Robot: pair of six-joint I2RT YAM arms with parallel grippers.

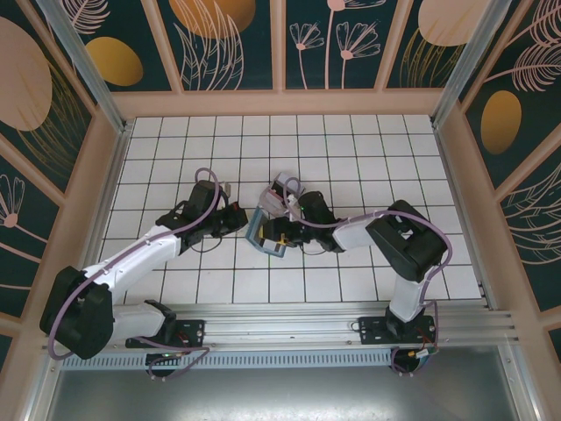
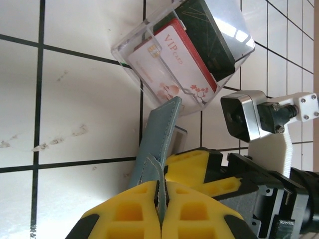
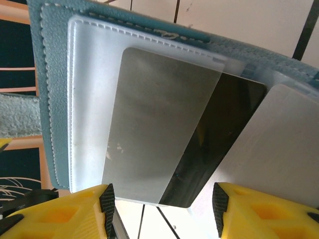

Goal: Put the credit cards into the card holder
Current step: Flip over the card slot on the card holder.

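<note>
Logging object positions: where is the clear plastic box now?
Left wrist view, upper centre: the clear plastic box lies on the tiles, at the tip of the card holder the left gripper pinches.

Look at your left arm [image 1: 145, 250] from above: a white shell on the forearm, bulky black joint housings at shoulder and wrist, and a purple cable [image 1: 61, 303] looping along it. Your right arm [image 1: 355, 232] is built the same, with a white link, black housings and its own purple cable curving round the elbow. Both are bolted to black base plates [image 1: 180, 333]. Your left gripper [image 2: 160, 191] has yellow moulded fingers [image 2: 129, 214] with recessed pockets, backed by a dark grey body. Your right gripper [image 3: 162, 199] has yellow fingers too, faced with black ribbed pads [image 3: 107, 199]. Its wrist carries a silver box camera [image 2: 244, 117] on a white bracket [image 2: 299, 112] fixed with small screws [image 2: 275, 106].
</note>
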